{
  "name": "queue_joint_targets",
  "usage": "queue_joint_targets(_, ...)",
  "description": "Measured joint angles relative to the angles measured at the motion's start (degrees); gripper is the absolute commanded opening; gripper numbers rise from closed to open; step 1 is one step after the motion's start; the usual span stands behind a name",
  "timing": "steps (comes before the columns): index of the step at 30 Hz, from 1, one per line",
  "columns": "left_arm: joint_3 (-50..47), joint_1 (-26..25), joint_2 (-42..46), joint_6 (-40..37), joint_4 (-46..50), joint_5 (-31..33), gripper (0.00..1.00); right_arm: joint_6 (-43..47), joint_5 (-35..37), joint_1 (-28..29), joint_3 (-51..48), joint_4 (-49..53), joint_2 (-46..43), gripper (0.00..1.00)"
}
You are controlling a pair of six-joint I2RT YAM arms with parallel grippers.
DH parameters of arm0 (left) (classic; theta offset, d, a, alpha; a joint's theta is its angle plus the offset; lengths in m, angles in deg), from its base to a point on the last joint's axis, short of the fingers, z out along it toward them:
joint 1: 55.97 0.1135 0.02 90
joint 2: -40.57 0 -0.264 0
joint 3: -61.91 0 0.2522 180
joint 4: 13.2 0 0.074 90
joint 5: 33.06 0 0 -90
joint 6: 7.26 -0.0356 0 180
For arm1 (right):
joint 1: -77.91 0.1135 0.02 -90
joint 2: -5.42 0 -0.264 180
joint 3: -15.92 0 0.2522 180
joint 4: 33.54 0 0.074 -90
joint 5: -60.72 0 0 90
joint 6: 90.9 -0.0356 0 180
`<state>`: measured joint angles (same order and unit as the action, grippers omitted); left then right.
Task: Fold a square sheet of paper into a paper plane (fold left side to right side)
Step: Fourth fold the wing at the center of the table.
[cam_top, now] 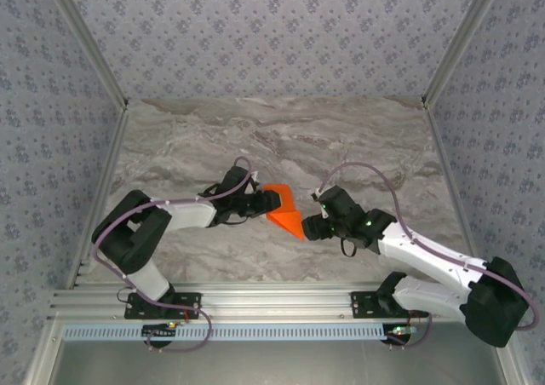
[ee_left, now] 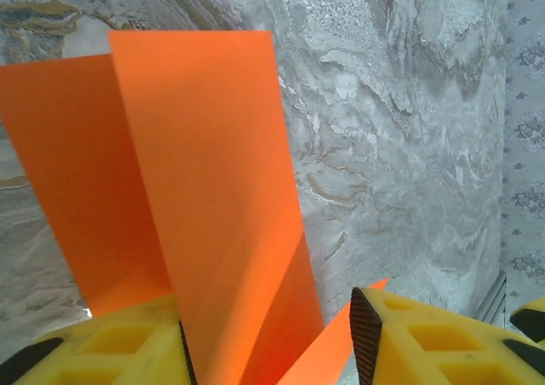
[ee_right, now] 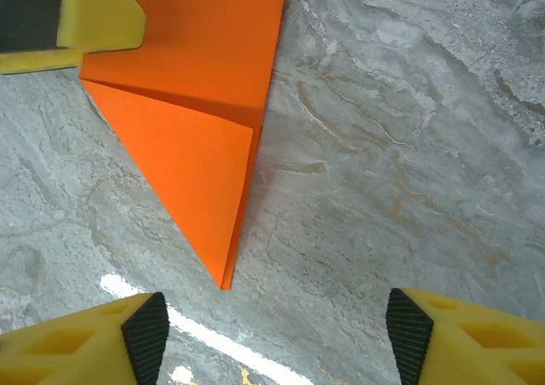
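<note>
— So, what are the pincers up to?

— The left pincer (ee_left: pixel 268 355) has its jaws parted, and layers of the sheet of paper (ee_right: pixel 187 70) stand loosely in the gap. One layer leans against a pad, but I see no squeeze. From the other side, one of its yellow fingers (ee_right: pixel 89 14) sits over the sheet's blunt end. The right pincer (ee_right: pixel 277 334) is spread wide and holds nothing, and it hovers just short of the pointed tip.

— And the paper itself?

— It's mid-worktop (cam_top: pixel 358 138), between the two arms. It is in among the left fingers and just apart from the right ones.

— How far along would you say?

— Partway, I'd judge. The nose is done, with slanted folds running down to a sharp point. One long edge looks doubled, so the left-to-right fold seems made. One flap stands up off the marble instead of lying flat, though, so that crease wants pressing. I see no wings, so those are probably left to do.

— Which way does it point?

— Seen from above, the tip aims at the near edge, slanting slightly right toward the right arm. The blunt end lies farther back by the left arm. The long axis runs far-to-near on that slight diagonal.
</note>
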<state>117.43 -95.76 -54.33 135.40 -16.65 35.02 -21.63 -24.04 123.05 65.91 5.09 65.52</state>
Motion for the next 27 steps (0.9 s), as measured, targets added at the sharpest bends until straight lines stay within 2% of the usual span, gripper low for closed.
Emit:
queue_joint_targets(6, 0.6, -0.1, 0.0, 1.0, 0.6, 0.0, 0.46, -0.5, 3.0, 2.2, -1.1, 0.0, -1.5, 0.82)
queue_joint_targets(14, 3.4, -0.1, 0.0, 2.3, 7.2, 1.8, 0.46, -0.6, 8.0, 6.4, -1.1, 0.5, -1.5, 0.92)
queue_joint_targets(20, 5.4, -0.1, -0.5, 3.4, 8.7, 1.7, 0.46, -0.2, 10.0, 7.5, -1.1, 0.3, -3.0, 0.99)
queue_joint_targets(27, 6.9, -0.1, -1.6, 4.2, 9.6, 1.5, 0.46, 2.3, 11.2, 10.5, -3.9, -6.4, -6.6, 1.00)
